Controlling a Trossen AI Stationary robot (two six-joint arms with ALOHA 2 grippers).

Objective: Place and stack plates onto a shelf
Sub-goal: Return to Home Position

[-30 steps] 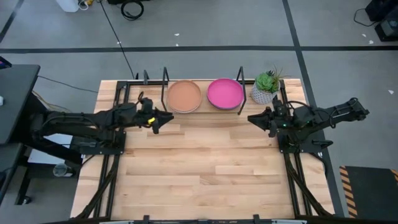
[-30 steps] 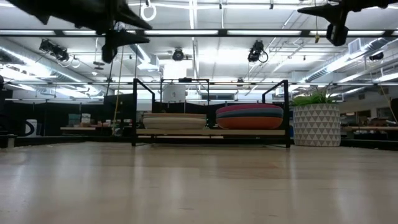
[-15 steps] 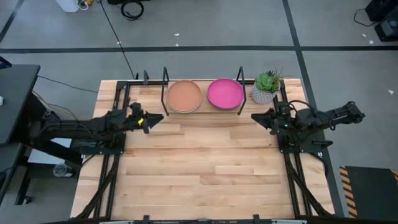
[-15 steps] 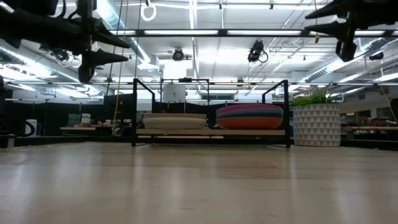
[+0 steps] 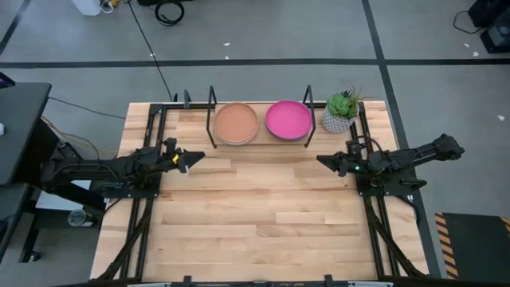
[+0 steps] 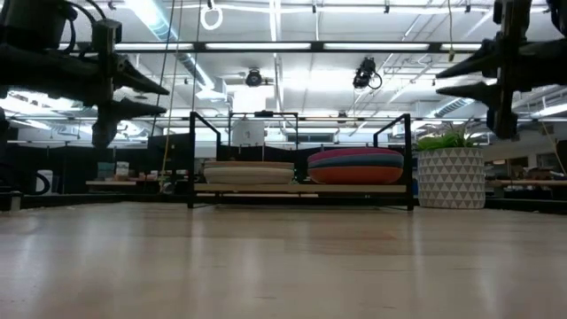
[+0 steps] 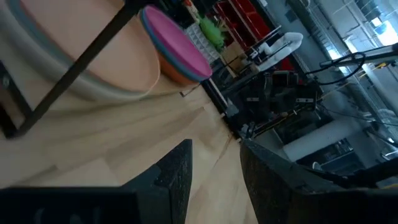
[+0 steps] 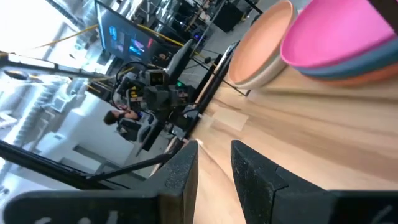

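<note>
The black shelf (image 5: 259, 102) stands at the table's far edge and holds two stacks of plates. The left stack is topped by the peach-tan plate (image 5: 236, 123), the right one by the magenta plate (image 5: 288, 119). In the low view the left stack (image 6: 248, 172) is lower than the right stack (image 6: 356, 166). My left gripper (image 5: 194, 157) hovers open above the table, on the near-left side of the shelf. My right gripper (image 5: 321, 162) hovers open on its near-right side. Both are empty and point toward the table's middle.
A small potted green plant (image 5: 341, 112) in a white patterned pot stands just right of the shelf, close to my right arm. The bare wood tabletop (image 5: 263, 215) stretches from the shelf to the near edge.
My left gripper has drawn back from the shelf toward the table's left edge and come down. My right gripper has also come down and shifted slightly toward the near edge. Neither has taken hold of anything, and the plates have stayed put.
</note>
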